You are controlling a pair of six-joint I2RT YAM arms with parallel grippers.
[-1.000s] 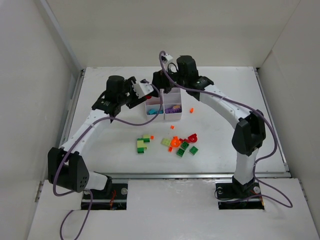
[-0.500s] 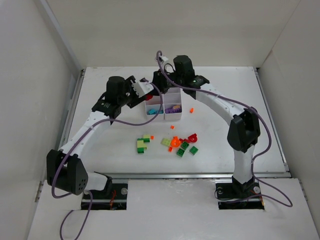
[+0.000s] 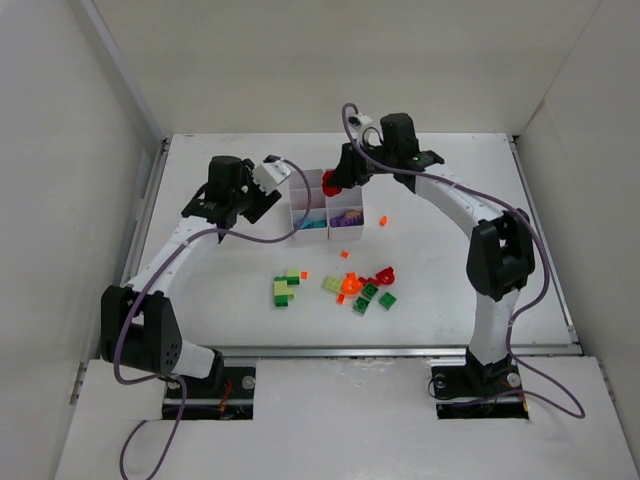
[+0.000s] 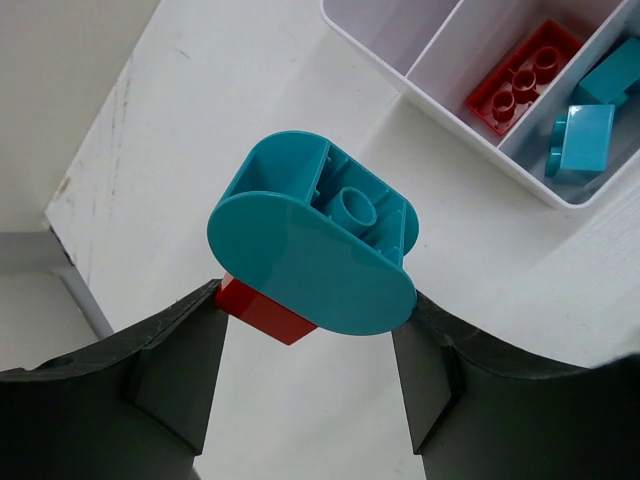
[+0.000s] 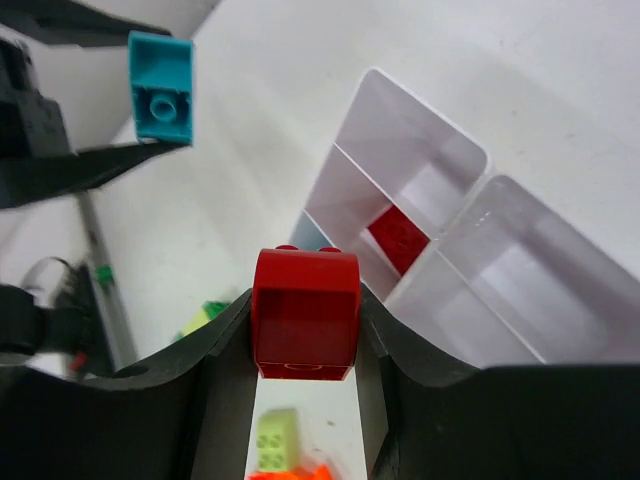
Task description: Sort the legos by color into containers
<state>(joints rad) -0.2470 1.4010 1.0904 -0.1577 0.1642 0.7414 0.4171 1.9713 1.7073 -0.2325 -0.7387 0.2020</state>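
Both arms have shifted: the left has drawn back from the organiser box (image 3: 327,222) and the right has come over its far edge.
Left of the box, the left end effector (image 4: 312,292) is clamped on a teal brick (image 4: 312,235) with a red piece (image 4: 262,305) stuck beneath, probably held clear. The right end effector (image 5: 305,335) pinches a red brick (image 5: 305,310), seemingly aimed at the red compartment. The loose legos (image 3: 345,285) lie on the bench (image 3: 450,270) nearside of the box.

The end effector (image 4: 312,300) grips a rounded teal brick (image 4: 310,265), hollow underside facing the camera, with a red piece (image 4: 262,308) showing behind its lower left edge. On the white counter (image 4: 200,130) beyond, the box (image 4: 400,85) holds a red brick (image 4: 522,77) in one compartment and two teal blocks (image 4: 585,140) in the next.
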